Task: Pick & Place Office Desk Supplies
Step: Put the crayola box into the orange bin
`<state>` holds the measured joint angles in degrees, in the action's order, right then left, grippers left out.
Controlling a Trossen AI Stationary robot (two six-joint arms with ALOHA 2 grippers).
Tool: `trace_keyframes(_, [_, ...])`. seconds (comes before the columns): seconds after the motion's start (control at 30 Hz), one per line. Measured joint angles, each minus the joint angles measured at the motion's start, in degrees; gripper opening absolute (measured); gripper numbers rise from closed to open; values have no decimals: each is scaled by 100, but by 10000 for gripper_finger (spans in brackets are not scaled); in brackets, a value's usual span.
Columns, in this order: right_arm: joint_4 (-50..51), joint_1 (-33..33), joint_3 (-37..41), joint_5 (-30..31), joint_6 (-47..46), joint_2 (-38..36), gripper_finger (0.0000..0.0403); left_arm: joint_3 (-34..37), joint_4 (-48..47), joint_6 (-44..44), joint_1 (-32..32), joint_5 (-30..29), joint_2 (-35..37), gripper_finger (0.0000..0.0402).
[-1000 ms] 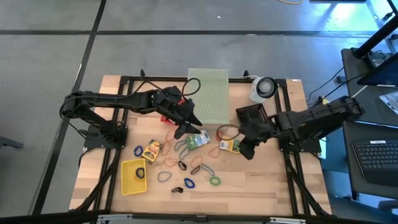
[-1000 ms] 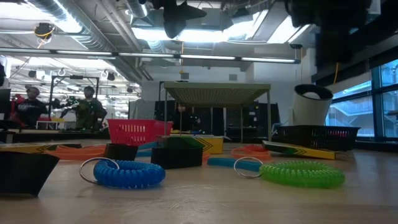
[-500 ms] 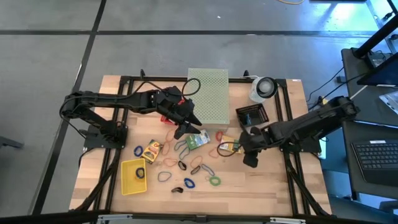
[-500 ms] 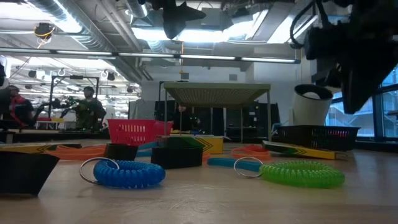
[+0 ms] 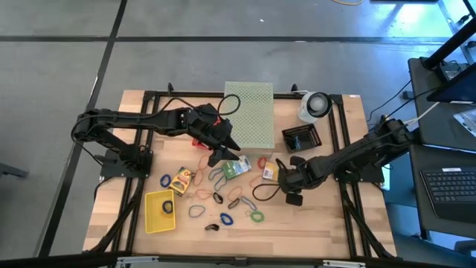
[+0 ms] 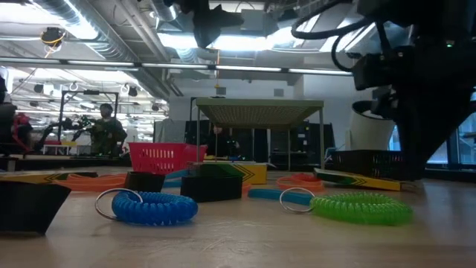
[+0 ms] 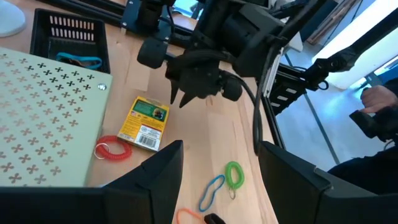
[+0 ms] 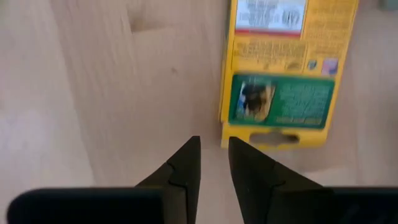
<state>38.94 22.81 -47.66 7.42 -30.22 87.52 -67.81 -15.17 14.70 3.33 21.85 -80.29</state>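
— Where's your card box [image 8: 281,74]?

— Flat on the surface [image 5: 320,216], just ahead of your right gripper [image 8: 214,163], jaws nearly closed, empty. Probably light, stiff, slick; pinch its long edges. Left gripper [image 5: 227,149] hovers, jaws spread, empty.

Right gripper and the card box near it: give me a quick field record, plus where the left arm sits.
right gripper: low over bare wood, fingertips narrowly apart, nothing between them
nearest item: yellow-and-green card box, lying flat just ahead of the fingertips, not touched
also near box: red coil loop
left gripper: open, empty, raised beside the perforated box
table: wood, loops and clips scattered mid-table
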Motion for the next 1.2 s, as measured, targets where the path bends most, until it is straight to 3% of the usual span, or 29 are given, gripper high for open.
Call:
trace_keyframes(0.3, [21,1,-111,96,224,424,84,0,-19,-40,-2,1,0,207])
trace_keyframes(0.73, [74,1,-111,374,439,449,84,0,-159,-57,-2,9,0,207])
trace_keyframes(1.1, [-135,1,-111,356,74,449,84,0,-161,-53,-2,15,0,207])
trace_keyframes(1.2, [-163,-8,-111,105,-107,449,84,0,-169,-53,-1,15,0,207])
